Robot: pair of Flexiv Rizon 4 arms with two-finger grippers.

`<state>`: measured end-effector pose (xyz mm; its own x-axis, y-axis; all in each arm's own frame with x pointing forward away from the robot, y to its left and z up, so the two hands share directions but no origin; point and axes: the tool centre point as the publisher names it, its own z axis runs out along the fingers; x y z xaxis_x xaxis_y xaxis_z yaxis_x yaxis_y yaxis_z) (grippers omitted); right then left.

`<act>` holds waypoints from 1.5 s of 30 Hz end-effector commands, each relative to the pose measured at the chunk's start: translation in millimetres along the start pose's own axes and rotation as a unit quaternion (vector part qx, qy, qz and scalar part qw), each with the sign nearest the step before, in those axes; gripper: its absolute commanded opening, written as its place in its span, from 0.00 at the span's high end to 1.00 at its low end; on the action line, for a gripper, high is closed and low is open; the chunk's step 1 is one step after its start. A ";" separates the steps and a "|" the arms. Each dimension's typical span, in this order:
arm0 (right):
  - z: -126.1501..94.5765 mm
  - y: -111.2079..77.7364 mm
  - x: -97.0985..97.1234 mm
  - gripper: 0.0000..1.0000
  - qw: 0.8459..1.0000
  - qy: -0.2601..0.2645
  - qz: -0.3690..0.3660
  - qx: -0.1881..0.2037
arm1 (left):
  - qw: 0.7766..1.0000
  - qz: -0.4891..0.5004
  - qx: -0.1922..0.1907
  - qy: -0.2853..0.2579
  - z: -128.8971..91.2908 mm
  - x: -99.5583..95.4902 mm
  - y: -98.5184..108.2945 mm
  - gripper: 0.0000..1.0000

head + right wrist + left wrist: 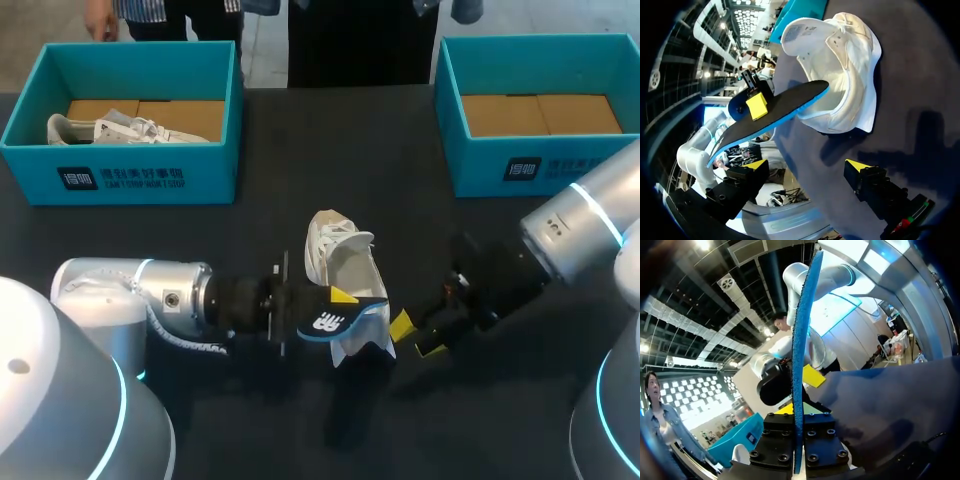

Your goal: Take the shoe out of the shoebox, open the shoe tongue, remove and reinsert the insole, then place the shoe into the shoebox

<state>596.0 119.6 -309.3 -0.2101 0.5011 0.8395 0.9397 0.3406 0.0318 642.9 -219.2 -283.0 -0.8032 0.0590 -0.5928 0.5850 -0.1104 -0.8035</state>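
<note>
The main risk sat with the insole (325, 322). The left hand (332, 310) pinched it well back from its tip, so the free length could flex or twist and catch on the collar of the shoe (345, 262) rather than slide inside. The shoe appeared to stand upright on its sole near the middle of the table (400, 170), and nothing held it down. A push from the insole would likely shove or roll it instead of seating the insole. The right hand (806, 165), near the shoe's heel end, could also knock it if it closed in carelessly.

The left hand's fingers were pressed onto the insole from both sides. Its wrist view showed the insole edge-on between them, and the far tip reached the shoe's opening. The right hand was spread wide, holding and touching nothing, beside the shoe.

One shoebox (540, 165) stood at the far right corner with no shoe in it. A second shoebox (120, 175) at the far left corner held another shoe (110, 130).
</note>
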 end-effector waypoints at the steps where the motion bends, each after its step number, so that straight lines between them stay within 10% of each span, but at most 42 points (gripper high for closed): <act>1: 0.9 -0.3 0.4 0.00 1.000 -0.001 0.000 -0.001 | 1.000 -0.001 0.001 0.001 3.3 0.7 3.5 1.00; 45: 0.9 -0.3 0.4 0.00 1.000 -0.001 0.000 -0.001 | 0.999 -0.037 0.011 -0.028 7.3 -0.3 21.3 1.00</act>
<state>596.0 119.7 -309.3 -0.2100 0.5011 0.8395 0.9396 0.3407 0.0317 658.5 -229.0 -300.5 -0.8474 0.0220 -0.5305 0.5227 -0.1410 -0.8408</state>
